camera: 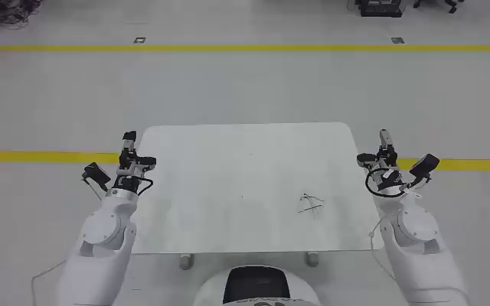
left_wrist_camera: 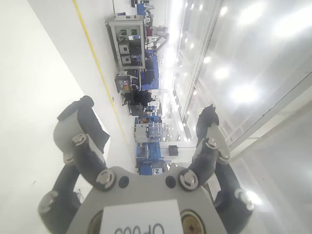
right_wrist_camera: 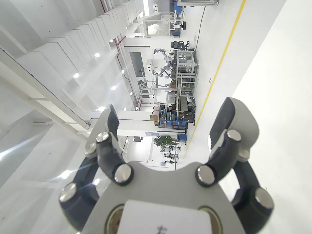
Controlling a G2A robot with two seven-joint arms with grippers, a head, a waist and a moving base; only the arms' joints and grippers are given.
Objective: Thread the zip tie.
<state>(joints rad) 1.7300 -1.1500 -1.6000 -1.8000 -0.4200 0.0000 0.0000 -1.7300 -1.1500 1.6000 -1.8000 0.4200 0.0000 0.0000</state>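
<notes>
Zip tie (camera: 310, 203): thin dark strands in a small tangle. It lies flat on the table, on the robot's right side and closer to the near edge than the far one. I cannot tell how many strands there are. Nothing touches it.

Table (camera: 230, 153): white, with round corners. It stands on a pale floor.

Left gripper (camera: 128, 138): it sits just off the table's left edge, near the far corner, and points away from the robot, out toward the room. In the left wrist view (left_wrist_camera: 146, 113) its two dark fingers (left_wrist_camera: 87, 120) stand wide apart. Nothing is between them, so it holds nothing.

Right gripper (camera: 383, 138): it sits just off the table's right edge, near the far corner, and also points out toward the room. In the right wrist view (right_wrist_camera: 170, 113) its two fingers (right_wrist_camera: 224, 118) are spread wide too. It holds nothing.

Gap: the zip tie is nearer to the right gripper than to the left one, but it is well apart from both.

Yellow lines (camera: 245, 48): one runs across the floor far past the table. Another shows on the floor at both sides of the table, level with the grippers.
</notes>
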